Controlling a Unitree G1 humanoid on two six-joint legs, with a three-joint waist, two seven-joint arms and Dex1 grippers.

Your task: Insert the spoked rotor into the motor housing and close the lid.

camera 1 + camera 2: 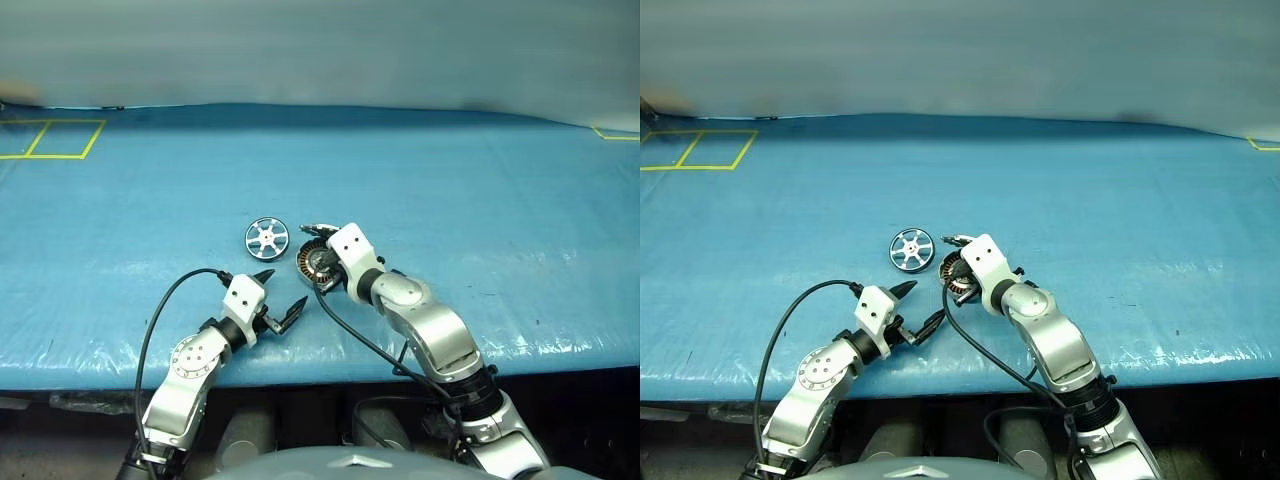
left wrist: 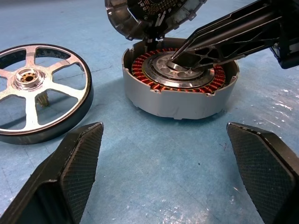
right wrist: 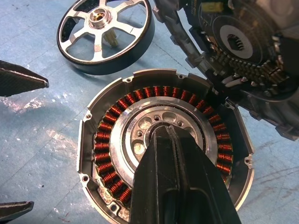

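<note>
The spoked rotor (image 1: 267, 238) lies flat on the blue table, just left of the motor housing (image 1: 312, 265). The housing's copper windings (image 3: 105, 158) ring a silver centre and face up. The lid (image 3: 243, 51) stands tilted at the housing's far rim, with its dark inner face showing. My right gripper (image 3: 161, 133) is shut, empty, and its tips rest on the housing's centre. Nearer the table's front edge, my left gripper (image 1: 280, 298) is open and empty. It points at the housing and touches neither it nor the rotor (image 2: 32, 93).
The blue mat (image 1: 450, 200) covers the table, and its front edge (image 1: 560, 355) runs just behind my arms. Yellow tape squares (image 1: 60, 138) mark the far left corner, and another tape mark (image 1: 612, 133) sits at the far right. A black cable (image 1: 160, 310) loops beside my left wrist.
</note>
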